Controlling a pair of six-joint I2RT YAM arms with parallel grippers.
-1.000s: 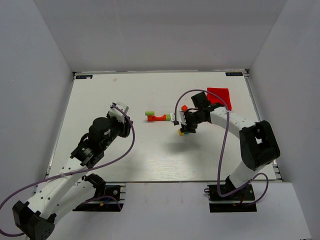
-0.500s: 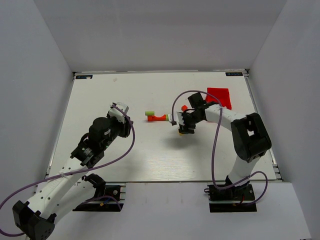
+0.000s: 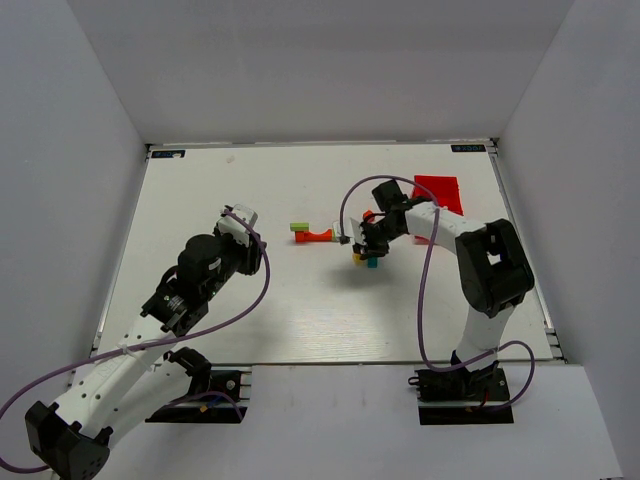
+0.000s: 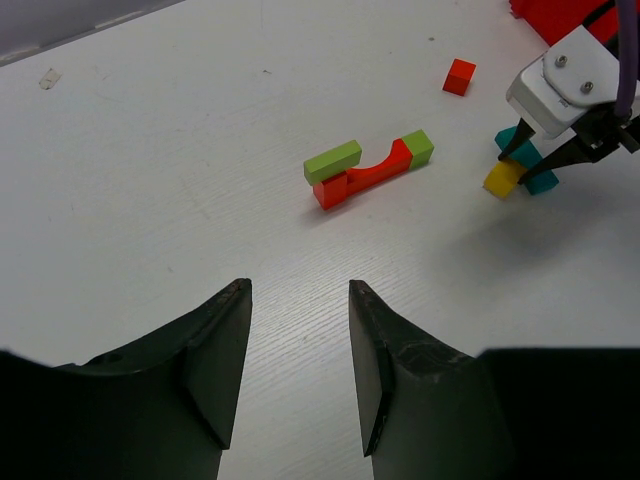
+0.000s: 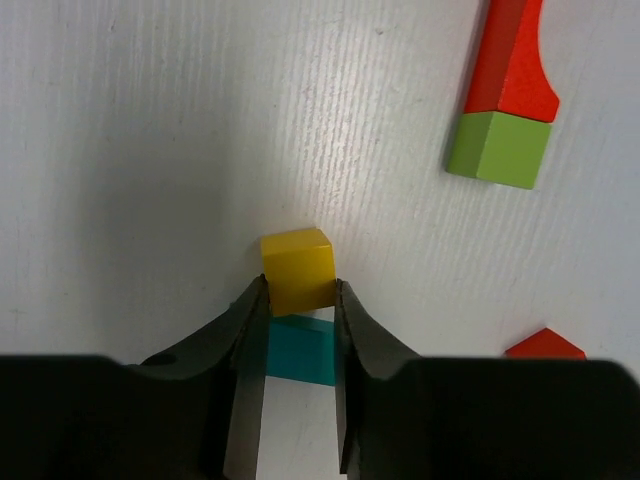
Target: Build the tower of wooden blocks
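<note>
The red arch (image 3: 318, 236) lies flat mid-table with a lime-green bar (image 3: 299, 227) at its left end and a lime-green cube (image 4: 418, 147) at its right end. My right gripper (image 3: 363, 252) is just right of the arch, down at the table. Its fingertips (image 5: 258, 300) press both sides of a yellow cube (image 5: 296, 268). A teal bar (image 5: 300, 350) sits between the fingers right behind the cube, touching it. A small orange-red piece (image 4: 459, 76) lies behind them. My left gripper (image 4: 298, 340) is open and empty, well left of the blocks.
A larger red plastic bin (image 3: 440, 192) stands at the back right, just behind my right arm. The white table is walled on three sides. A purple cable loops over my right arm above the blocks.
My right gripper has come down to the table with the yellow cube and teal bar, shifting slightly toward the arch. Its elbow has swung inward. My left arm has not moved.
</note>
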